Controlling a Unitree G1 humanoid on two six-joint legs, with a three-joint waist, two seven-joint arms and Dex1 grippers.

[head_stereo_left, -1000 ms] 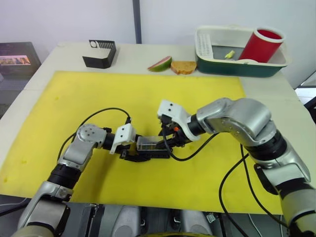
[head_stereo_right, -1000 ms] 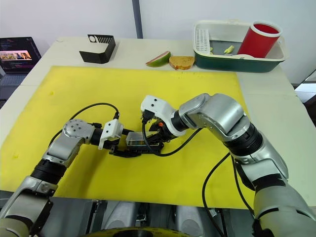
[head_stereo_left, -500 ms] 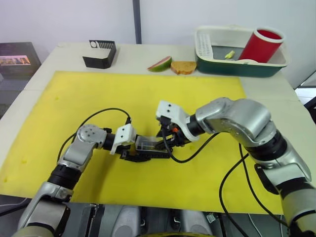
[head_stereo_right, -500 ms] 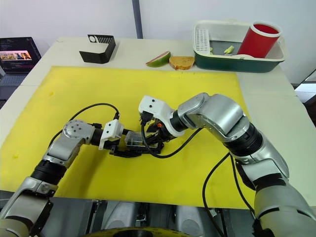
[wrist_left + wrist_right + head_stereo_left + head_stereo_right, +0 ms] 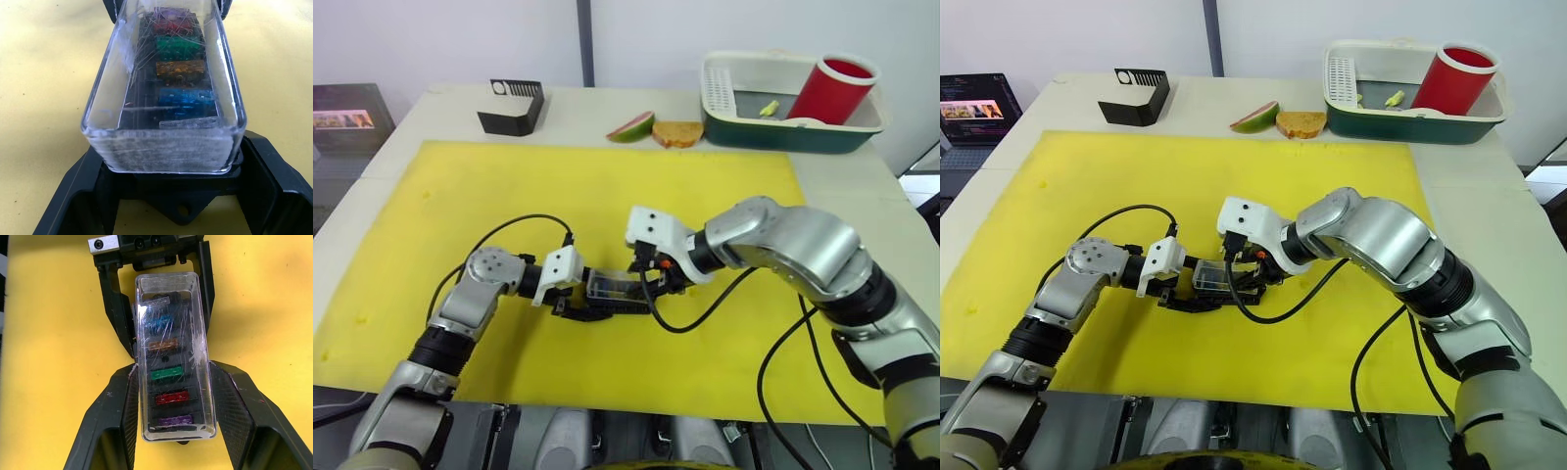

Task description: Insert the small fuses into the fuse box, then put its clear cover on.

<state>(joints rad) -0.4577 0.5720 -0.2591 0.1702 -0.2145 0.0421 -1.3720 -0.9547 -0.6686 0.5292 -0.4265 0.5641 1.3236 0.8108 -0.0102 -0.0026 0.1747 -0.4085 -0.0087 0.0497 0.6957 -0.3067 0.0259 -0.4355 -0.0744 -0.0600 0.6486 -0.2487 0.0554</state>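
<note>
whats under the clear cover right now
Under the clear cover, six small fuses sit in a row in the fuse box: grey, blue, amber, green, red, purple. Most of the box is covered.

I see my left end effector (image 5: 597,304) and right end effector (image 5: 641,291) meeting mid-desk, arms bent inward, fingers apart.

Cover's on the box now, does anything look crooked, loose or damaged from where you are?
Nothing stands out. The clear cover sits square over the fuse box, only scuffed, with the small fuses lined up in a row beneath it.
</note>
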